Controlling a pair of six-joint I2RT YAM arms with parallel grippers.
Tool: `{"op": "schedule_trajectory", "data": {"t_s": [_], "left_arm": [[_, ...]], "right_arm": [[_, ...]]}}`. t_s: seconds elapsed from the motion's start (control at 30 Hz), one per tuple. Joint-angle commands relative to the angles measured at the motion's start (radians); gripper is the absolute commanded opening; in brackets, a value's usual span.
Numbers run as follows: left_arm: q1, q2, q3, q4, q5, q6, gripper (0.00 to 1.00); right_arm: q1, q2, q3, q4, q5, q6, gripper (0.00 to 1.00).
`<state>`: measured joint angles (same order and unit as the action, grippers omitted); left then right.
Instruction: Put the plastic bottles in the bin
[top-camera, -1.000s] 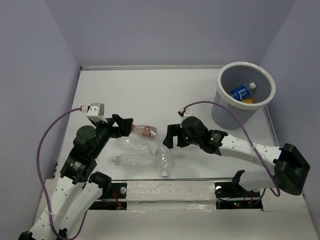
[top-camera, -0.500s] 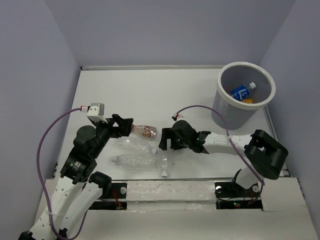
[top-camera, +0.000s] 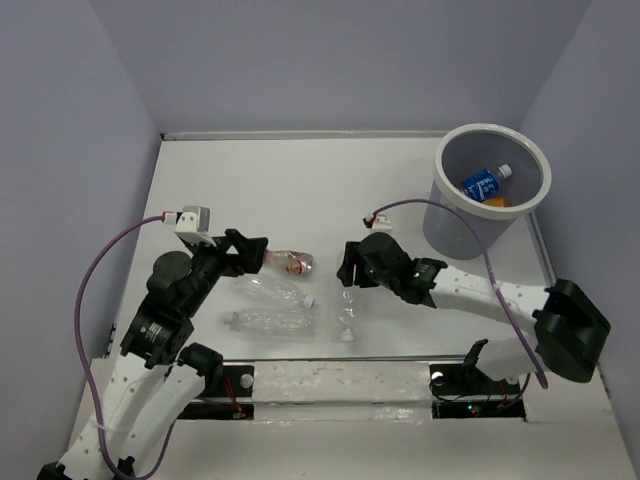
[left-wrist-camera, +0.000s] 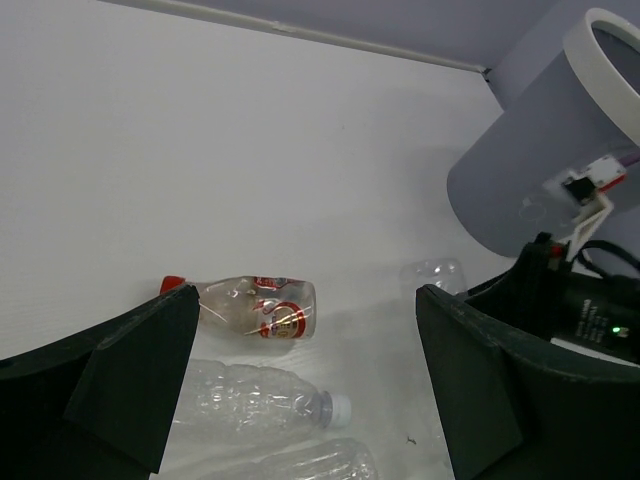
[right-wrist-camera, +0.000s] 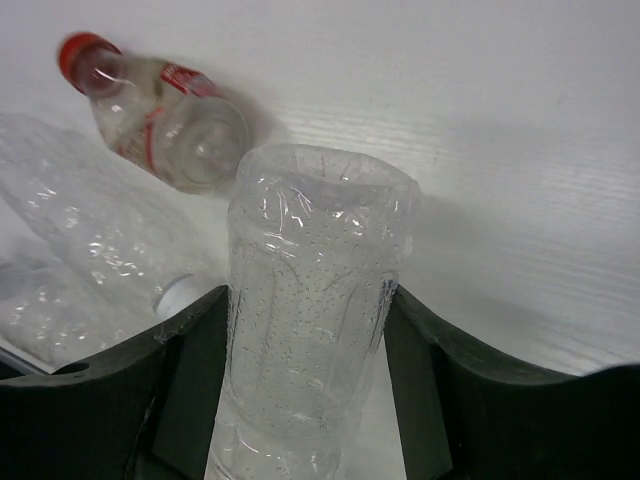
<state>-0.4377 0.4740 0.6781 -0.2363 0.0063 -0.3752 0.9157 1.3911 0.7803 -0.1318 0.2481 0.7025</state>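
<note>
Though the red-capped bottle (left-wrist-camera: 250, 306) carries a red-and-white label, its writing is too small to read. Same for the white print on the blue-labelled bottle (top-camera: 482, 183).

Right end effector (top-camera: 347, 277) is clamped on a clear bottle (right-wrist-camera: 315, 330). Both dark fingers (right-wrist-camera: 190, 370) press its sides. The plastic is thin, crinkled and ribbed, with fine droplets inside.

Left end effector (top-camera: 258, 252) is spread wide and holds nothing. The red-capped bottle lies on its side on the white counter (top-camera: 300, 190) just ahead of it, cap toward it.

Two other clear bottles (top-camera: 268, 321), with white caps, lie on the counter between the two end effectors, toward the arm bases.

The bin (top-camera: 452, 228) is a round translucent grey tub with a white rim, well apart on the right end effector's far right. It holds the blue-labelled bottle and an orange bottle (top-camera: 498, 202).
</note>
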Motion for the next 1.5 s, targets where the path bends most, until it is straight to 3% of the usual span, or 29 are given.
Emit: {"op": "schedule_trajectory", "data": {"t_s": [0.0,0.07,0.2,0.37,0.43,0.53,0.77,0.83,0.87,0.9,0.93,0.97,1.07,1.1,1.17,1.27,1.3,1.37,1.47], "left_arm": [[-0.004,0.000,-0.014,0.034,0.038,0.007,0.99],[-0.004,-0.002,-0.015,0.034,0.043,0.007,0.99],[-0.003,-0.009,-0.015,0.037,0.046,0.007,0.99],[-0.003,-0.008,-0.015,0.037,0.055,0.009,0.99],[-0.003,-0.015,-0.015,0.040,0.055,0.007,0.99],[-0.002,-0.024,-0.018,0.040,0.058,0.005,0.99],[-0.003,-0.031,-0.023,0.040,0.073,0.002,0.99],[-0.003,-0.025,-0.023,0.042,0.084,0.001,0.99],[-0.004,-0.021,-0.025,0.043,0.095,0.001,0.99],[-0.003,-0.020,-0.023,0.045,0.100,0.002,0.99],[-0.003,-0.017,-0.022,0.043,0.100,0.004,0.99],[-0.003,-0.017,-0.020,0.042,0.100,0.007,0.99],[-0.003,-0.034,-0.018,0.035,0.068,0.004,0.99],[-0.003,-0.053,-0.015,0.028,0.049,0.001,0.98],[-0.003,-0.075,-0.014,0.015,0.006,-0.016,0.98],[-0.001,-0.116,-0.008,-0.014,-0.148,-0.051,0.98],[0.001,-0.126,-0.005,-0.020,-0.172,-0.059,0.97],[0.002,-0.152,0.000,-0.035,-0.212,-0.074,0.96],[0.005,-0.186,0.001,-0.049,-0.278,-0.097,0.95]], "right_arm": [[-0.018,-0.245,0.208,-0.169,0.257,-0.164,0.46],[-0.049,-0.360,0.288,-0.196,0.321,-0.282,0.45],[-0.176,-0.415,0.521,-0.138,0.526,-0.477,0.40],[-0.443,-0.350,0.643,0.226,0.596,-0.779,0.39],[-0.548,-0.290,0.657,0.436,0.614,-0.930,0.40],[-0.665,-0.200,0.636,0.597,0.582,-1.052,0.40],[-0.727,-0.153,0.484,0.642,0.574,-1.035,0.40],[-0.738,-0.139,0.445,0.663,0.586,-1.046,0.51],[-0.738,-0.135,0.441,0.655,0.585,-1.049,0.61],[-0.738,-0.133,0.445,0.628,0.586,-1.040,0.79],[-0.738,-0.138,0.461,0.567,0.585,-1.002,0.86],[-0.738,-0.148,0.506,0.422,0.544,-0.910,0.89],[-0.718,-0.196,0.589,0.200,0.357,-0.768,0.91],[-0.698,-0.204,0.614,0.084,0.204,-0.743,0.82],[-0.658,-0.192,0.663,-0.003,0.046,-0.707,0.70],[-0.539,-0.109,0.738,-0.165,-0.169,-0.706,0.65],[-0.513,-0.089,0.728,-0.184,-0.215,-0.707,0.55],[-0.436,-0.037,0.686,-0.196,-0.361,-0.674,0.51],[-0.356,0.023,0.607,-0.172,-0.461,-0.649,0.43]]}}
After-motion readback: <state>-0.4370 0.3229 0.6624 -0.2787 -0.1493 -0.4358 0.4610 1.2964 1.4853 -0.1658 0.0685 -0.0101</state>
